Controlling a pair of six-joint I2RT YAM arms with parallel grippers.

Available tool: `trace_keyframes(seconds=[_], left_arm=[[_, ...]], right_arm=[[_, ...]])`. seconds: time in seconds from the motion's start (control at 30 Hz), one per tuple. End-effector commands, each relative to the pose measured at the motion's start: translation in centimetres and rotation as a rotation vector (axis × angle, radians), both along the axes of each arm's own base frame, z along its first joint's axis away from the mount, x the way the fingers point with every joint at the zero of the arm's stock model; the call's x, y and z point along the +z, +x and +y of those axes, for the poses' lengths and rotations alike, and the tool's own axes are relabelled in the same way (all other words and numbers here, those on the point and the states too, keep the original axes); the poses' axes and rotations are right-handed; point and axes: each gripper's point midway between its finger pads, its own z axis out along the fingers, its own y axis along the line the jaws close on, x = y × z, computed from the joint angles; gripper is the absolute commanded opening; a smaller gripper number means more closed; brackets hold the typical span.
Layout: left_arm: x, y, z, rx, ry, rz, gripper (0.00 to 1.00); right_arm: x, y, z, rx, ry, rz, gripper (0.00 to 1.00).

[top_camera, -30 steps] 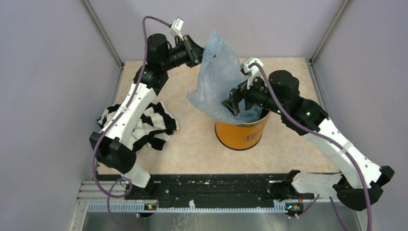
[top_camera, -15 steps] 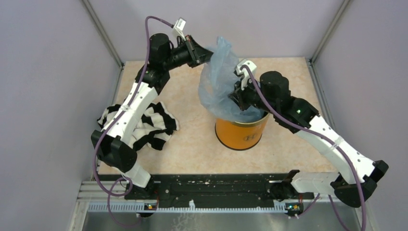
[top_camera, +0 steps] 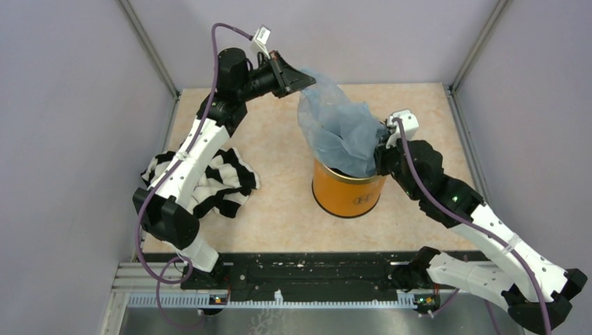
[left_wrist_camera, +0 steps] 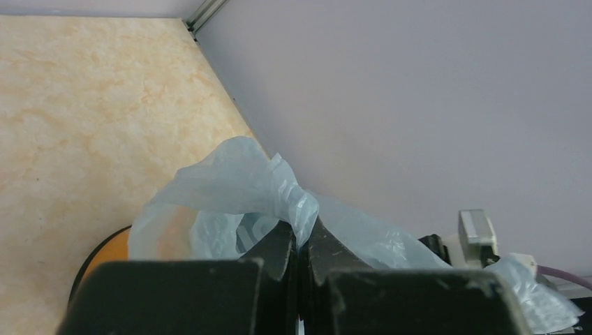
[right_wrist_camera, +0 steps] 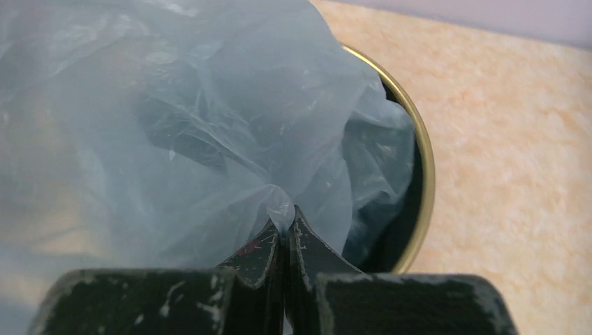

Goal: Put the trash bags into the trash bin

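The pale-blue translucent trash bag (top_camera: 342, 132) hangs partly inside the orange trash bin (top_camera: 349, 197), its lower part down in the black interior. My left gripper (top_camera: 301, 79) is shut on the bag's upper left edge, up and to the left of the bin. In the left wrist view a fold of the bag (left_wrist_camera: 279, 192) is pinched at my left gripper (left_wrist_camera: 301, 241). My right gripper (top_camera: 380, 143) is shut on the bag at the bin's right rim. The right wrist view shows my right gripper (right_wrist_camera: 285, 227) pinching a fold of the bag (right_wrist_camera: 209, 132) over the gold rim of the bin (right_wrist_camera: 424, 174).
A black-and-white striped cloth heap (top_camera: 216, 183) lies on the table at the left, under my left arm. Purple walls with metal corner posts (top_camera: 150, 52) close in the back and sides. A black rail (top_camera: 314, 276) runs along the near edge.
My right gripper closed on the bag and moved right, to the bin's right rim. The bag has sunk lower and spread over the bin mouth. The left gripper barely moved.
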Motion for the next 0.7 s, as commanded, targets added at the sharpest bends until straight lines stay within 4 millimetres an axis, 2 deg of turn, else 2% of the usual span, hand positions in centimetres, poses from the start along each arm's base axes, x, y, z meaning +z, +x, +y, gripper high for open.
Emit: trace_keyframes(seconds=[0.0,0.1,0.17,0.33,0.57,0.6,0.67], left_arm=[[2.1,-1.3,0.0,-0.029,-0.018,-0.068,0.00],[2.5,-2.0,-0.4,-0.050,-0.026,-0.073,0.00],[2.4,-2.6,-0.6,-0.062,-0.022,-0.070,0.00],[0.6,-4.0,-1.2,-0.086,-0.003,-0.036,0.00],[-1.5,-6.1,-0.8,-0.089,0.024,-0.009,0.00],[-2.0,-6.4,-0.7,-0.087,0.034,-0.001,0.00],[-2.8,-6.9,-0.4,-0.082,0.056,0.004,0.00]], right_arm=[[-1.3,0.6,-3.1,-0.208,0.056,-0.003,0.00],[-1.7,0.6,-4.9,-0.299,0.055,0.007,0.00],[-1.2,0.6,-5.9,-0.355,0.063,-0.001,0.00],[-0.4,0.7,-8.2,-0.454,0.062,-0.013,0.00],[-1.4,0.6,-8.6,-0.464,0.063,0.034,0.01],[-1.1,0.5,-8.5,-0.452,0.068,0.036,0.04],[-0.1,0.1,-8.0,-0.402,0.083,0.032,0.20]])
